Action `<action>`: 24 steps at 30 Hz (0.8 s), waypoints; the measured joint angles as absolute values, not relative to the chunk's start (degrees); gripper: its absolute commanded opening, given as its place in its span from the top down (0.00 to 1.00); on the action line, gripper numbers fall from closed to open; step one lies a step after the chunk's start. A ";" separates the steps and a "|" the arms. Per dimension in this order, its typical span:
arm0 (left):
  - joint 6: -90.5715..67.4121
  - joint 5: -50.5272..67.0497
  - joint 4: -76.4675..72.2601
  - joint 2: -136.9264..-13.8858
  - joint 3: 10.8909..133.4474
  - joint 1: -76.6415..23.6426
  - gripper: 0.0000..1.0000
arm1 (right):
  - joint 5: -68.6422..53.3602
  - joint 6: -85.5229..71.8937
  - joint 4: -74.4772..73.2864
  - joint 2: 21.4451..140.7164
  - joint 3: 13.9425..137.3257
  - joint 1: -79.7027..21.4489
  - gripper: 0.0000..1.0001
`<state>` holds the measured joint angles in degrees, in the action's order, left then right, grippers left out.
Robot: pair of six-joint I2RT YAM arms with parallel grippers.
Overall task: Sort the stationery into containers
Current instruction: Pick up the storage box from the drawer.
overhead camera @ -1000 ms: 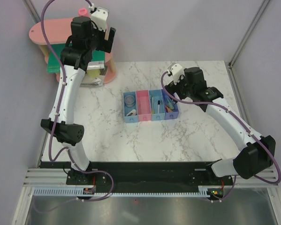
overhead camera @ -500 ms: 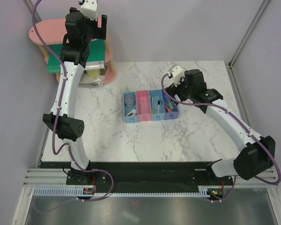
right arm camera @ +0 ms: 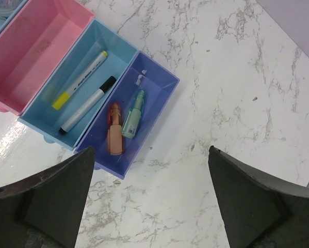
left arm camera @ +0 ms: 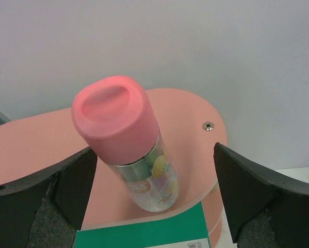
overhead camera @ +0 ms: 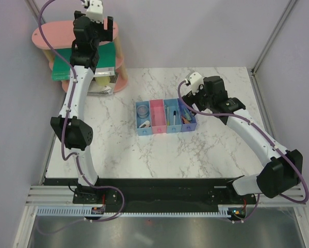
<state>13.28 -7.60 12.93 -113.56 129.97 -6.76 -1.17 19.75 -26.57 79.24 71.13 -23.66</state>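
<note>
A pink-capped tube (left arm camera: 127, 142) with a clear printed body stands upright on the top of the pink oval shelf (left arm camera: 190, 119). My left gripper (left arm camera: 154, 155) is open around it; the fingers (left arm camera: 74, 181) stand apart from it on both sides. In the top view the left gripper (overhead camera: 98, 27) is high over the shelf and hides the tube. The row of four bins (overhead camera: 166, 117) holds a clear pot (overhead camera: 142, 109). The light blue bin (right arm camera: 66, 88) holds two markers, the darker blue bin (right arm camera: 144, 103) an orange piece (right arm camera: 114, 135) and a green piece (right arm camera: 133, 114). My right gripper (right arm camera: 149, 206) is open and empty beside the bins.
A big green flat book (left arm camera: 144, 235) lies on the shelf's lower tier (overhead camera: 105, 57). A yellow-and-clear box (overhead camera: 101, 82) stands at the shelf's foot. The pink bin (right arm camera: 35, 51) holds nothing. Walls close in behind and at both sides. Marble table (overhead camera: 144, 155).
My left arm has swung back over the shelf top, bringing its open fingers round the pink-capped tube. The right arm has not moved.
</note>
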 measured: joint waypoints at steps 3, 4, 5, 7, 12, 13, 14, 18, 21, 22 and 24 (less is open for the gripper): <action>13.13 -7.46 11.68 -115.22 129.86 -6.44 0.00 | -1.19 19.73 -26.57 79.42 71.13 -23.44 0.02; 13.10 -7.44 11.29 -115.66 129.86 -6.33 0.01 | -1.17 19.73 -26.57 79.48 71.13 -23.40 0.02; 13.04 -7.40 10.61 -116.01 129.82 -6.22 0.02 | -1.17 19.73 -26.57 79.59 71.13 -23.40 0.02; 12.78 -7.38 9.34 -116.62 129.75 -6.11 0.06 | -1.17 19.73 -26.57 79.68 71.13 -23.22 0.02; 11.79 -7.40 6.33 -117.56 129.75 -5.85 0.38 | -1.17 19.70 -26.57 79.92 71.13 -22.76 0.02; 11.55 -7.40 5.89 -117.64 129.73 -5.80 0.44 | -1.17 19.70 -26.57 80.05 71.13 -22.68 0.02; 11.22 -7.60 5.58 -117.73 129.69 -5.80 0.51 | -1.17 19.70 -26.57 80.20 71.13 -22.63 0.02; 10.15 -7.46 3.66 -117.73 128.77 -5.69 0.84 | -1.17 19.51 -26.59 80.58 71.13 -22.33 0.02; 9.85 -7.44 1.28 -117.36 127.07 -5.69 0.98 | -1.17 19.31 -26.57 80.58 71.13 -22.20 0.02; 9.80 -7.44 0.49 -116.99 126.21 -5.69 0.98 | -1.17 19.29 -26.59 80.58 71.13 -22.13 0.02; 9.58 -7.42 -0.78 -116.27 124.66 -5.69 0.98 | -1.17 19.25 -26.59 80.58 71.13 -22.04 0.02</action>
<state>9.58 -7.42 -0.78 -116.27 124.66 -5.69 -1.17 19.25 -26.59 80.58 71.13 -22.04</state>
